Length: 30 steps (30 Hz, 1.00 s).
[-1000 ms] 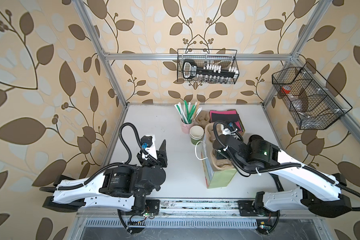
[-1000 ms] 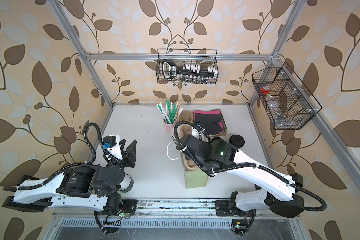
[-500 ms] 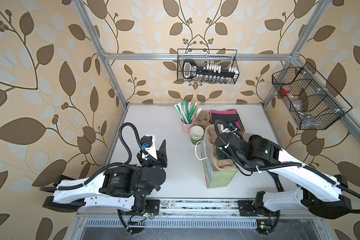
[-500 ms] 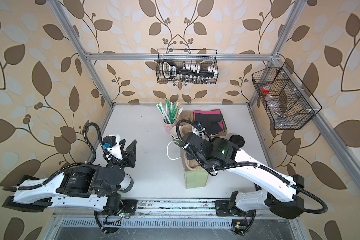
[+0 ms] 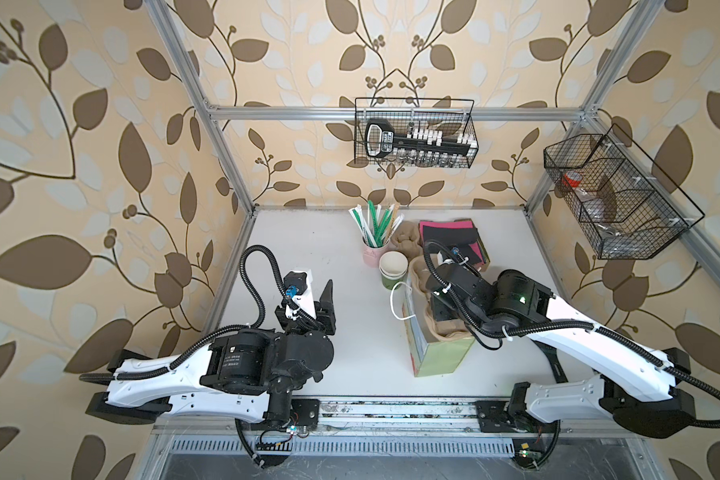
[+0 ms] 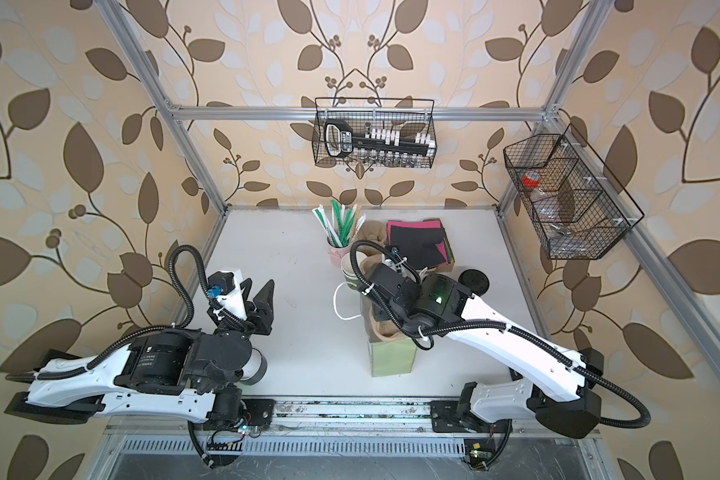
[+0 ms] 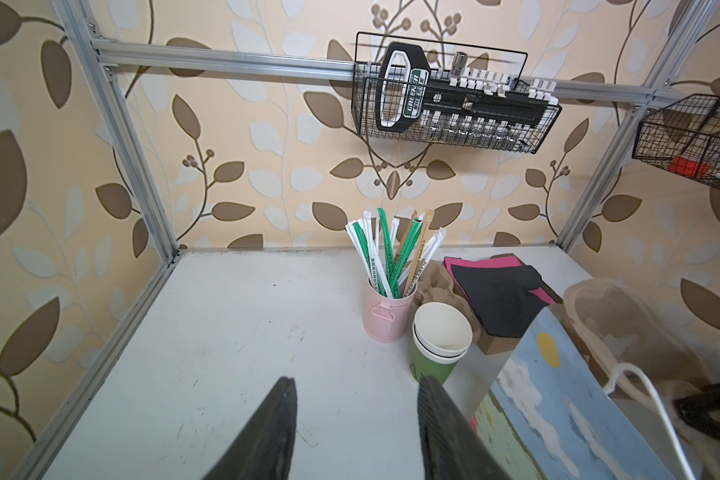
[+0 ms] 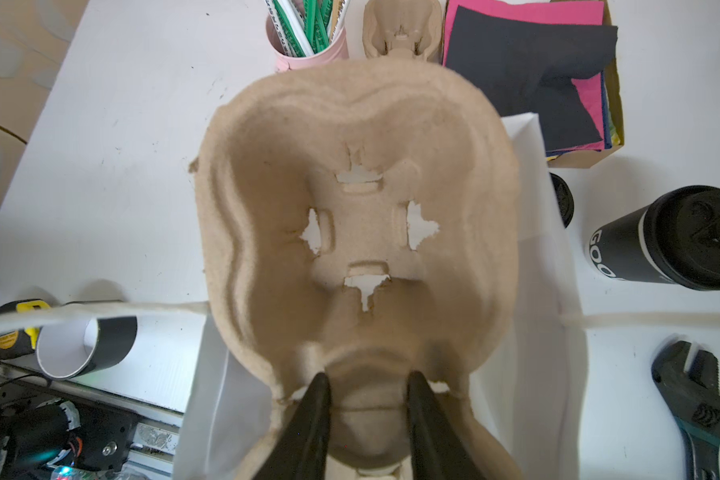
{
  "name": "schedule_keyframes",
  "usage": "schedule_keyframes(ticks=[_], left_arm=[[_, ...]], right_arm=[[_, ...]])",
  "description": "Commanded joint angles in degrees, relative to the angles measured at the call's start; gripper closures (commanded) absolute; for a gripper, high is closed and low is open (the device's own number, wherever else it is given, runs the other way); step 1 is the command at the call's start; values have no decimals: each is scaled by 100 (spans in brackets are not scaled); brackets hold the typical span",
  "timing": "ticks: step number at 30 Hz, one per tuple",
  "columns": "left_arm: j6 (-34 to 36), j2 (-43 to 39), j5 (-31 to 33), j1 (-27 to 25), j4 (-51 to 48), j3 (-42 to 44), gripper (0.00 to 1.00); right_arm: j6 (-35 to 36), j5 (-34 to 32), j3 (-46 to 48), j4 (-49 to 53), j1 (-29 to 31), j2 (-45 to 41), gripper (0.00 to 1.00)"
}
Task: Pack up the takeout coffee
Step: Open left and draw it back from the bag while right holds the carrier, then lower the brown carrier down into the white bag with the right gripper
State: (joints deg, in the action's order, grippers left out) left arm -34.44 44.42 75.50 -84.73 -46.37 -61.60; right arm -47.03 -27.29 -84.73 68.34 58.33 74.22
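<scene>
White tabletop (image 5: 308,249), leaf-wallpaper cage. Looks mid-task: right gripper (image 8: 368,386) pinches brown moulded-pulp cup carrier (image 8: 362,124) at mouth of green paper bag (image 5: 441,357); left gripper (image 7: 356,382) spread, idle. Black-lidded black paper coffee cup (image 8: 674,237) stands beside bag, not yet packed.

Black takeout coffee (image 8: 678,241), tan carrier (image 8: 371,232)

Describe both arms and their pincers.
The left arm and right arm have white shells, black motor joints and ribbed black hoses. The left pincer and right pincer each have two tapered black fingers. A green light glows on the right arm.
</scene>
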Motion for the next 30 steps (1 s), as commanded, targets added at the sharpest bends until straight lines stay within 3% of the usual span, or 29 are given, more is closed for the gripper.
schedule_keyframes(ticks=[1,30], left_arm=[[33,48,273,-12,-30,-10,51],[93,251,122,-17,-17,-17,49]], right_arm=[[187,168,106,34,-181,113,68],[232,-10,-124,-66,-455,541,68]])
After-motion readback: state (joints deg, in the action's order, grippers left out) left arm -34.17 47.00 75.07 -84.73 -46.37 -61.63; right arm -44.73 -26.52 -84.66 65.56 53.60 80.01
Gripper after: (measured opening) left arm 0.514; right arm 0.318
